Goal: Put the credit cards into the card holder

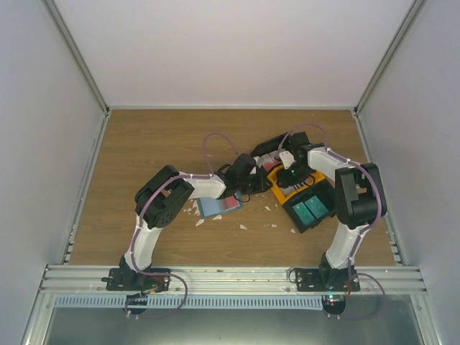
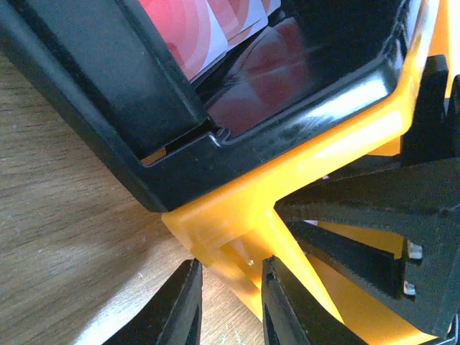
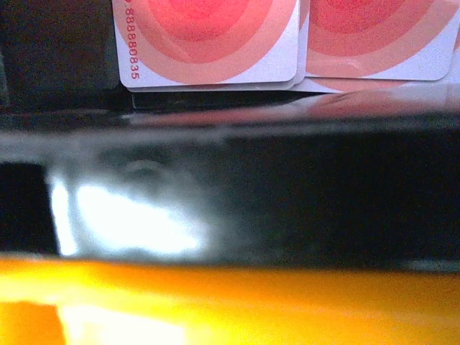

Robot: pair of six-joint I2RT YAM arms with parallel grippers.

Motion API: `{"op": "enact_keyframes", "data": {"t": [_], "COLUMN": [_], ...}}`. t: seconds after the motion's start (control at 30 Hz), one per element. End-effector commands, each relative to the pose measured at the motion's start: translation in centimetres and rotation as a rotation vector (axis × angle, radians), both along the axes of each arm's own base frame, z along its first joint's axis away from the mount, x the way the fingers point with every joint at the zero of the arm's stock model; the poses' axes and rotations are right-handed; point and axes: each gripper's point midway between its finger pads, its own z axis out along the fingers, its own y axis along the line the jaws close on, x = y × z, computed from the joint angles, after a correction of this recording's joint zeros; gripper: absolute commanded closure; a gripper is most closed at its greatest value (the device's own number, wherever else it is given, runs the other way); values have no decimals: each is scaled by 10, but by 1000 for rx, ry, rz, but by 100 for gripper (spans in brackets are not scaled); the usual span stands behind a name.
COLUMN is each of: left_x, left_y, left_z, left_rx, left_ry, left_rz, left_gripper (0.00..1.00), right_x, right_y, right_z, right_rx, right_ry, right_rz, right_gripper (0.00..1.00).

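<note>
The left arm (image 1: pixel 154 215) reaches from its base toward the middle of the tabletop (image 1: pixel 144 144). The card holder (image 1: pixel 214 208) lies flat just beside its forearm, on the near side, with a reddish patch at its right end and white scraps (image 1: pixel 194 213) around it. It sits near but apart from the left end effector (image 2: pixel 231 266). That end effector's fingers (image 2: pixel 183 309) stand close together on either side of a corner of the orange bin (image 2: pixel 237 215); I cannot tell if they clamp it.

Just beyond that corner, the credit cards (image 3: pixel 208 43) lie overlapping inside the black bin (image 2: pixel 100 79), which touches the orange bin.

The right end effector (image 1: pixel 287 164) hangs over the two bins, close to the cards. Its serrated fingers (image 2: pixel 374 194) show a gap, but I cannot tell if they grip anything. Two teal pieces lie furthest right.
</note>
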Motion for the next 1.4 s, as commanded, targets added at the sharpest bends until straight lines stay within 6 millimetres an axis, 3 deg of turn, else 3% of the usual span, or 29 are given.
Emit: {"op": "enact_keyframes", "data": {"t": [0.0, 0.47, 1.17, 1.37], "left_x": [6, 7, 9, 9], "left_y": [-4, -2, 3, 4], "left_z": [-8, -11, -6, 0], "left_rx": [23, 56, 70, 66], "left_ry": [-8, -6, -25, -44], "left_rz": [8, 13, 29, 25], "left_gripper": [75, 77, 77, 77], "right_x": [-14, -33, -45, -39], "right_y": [22, 40, 36, 34], "right_z": [0, 29, 29, 31], "right_rx": [155, 284, 239, 217], "right_ry": [55, 58, 40, 20], "right_rz": [25, 7, -7, -22], "right_gripper": [54, 59, 65, 76]}}
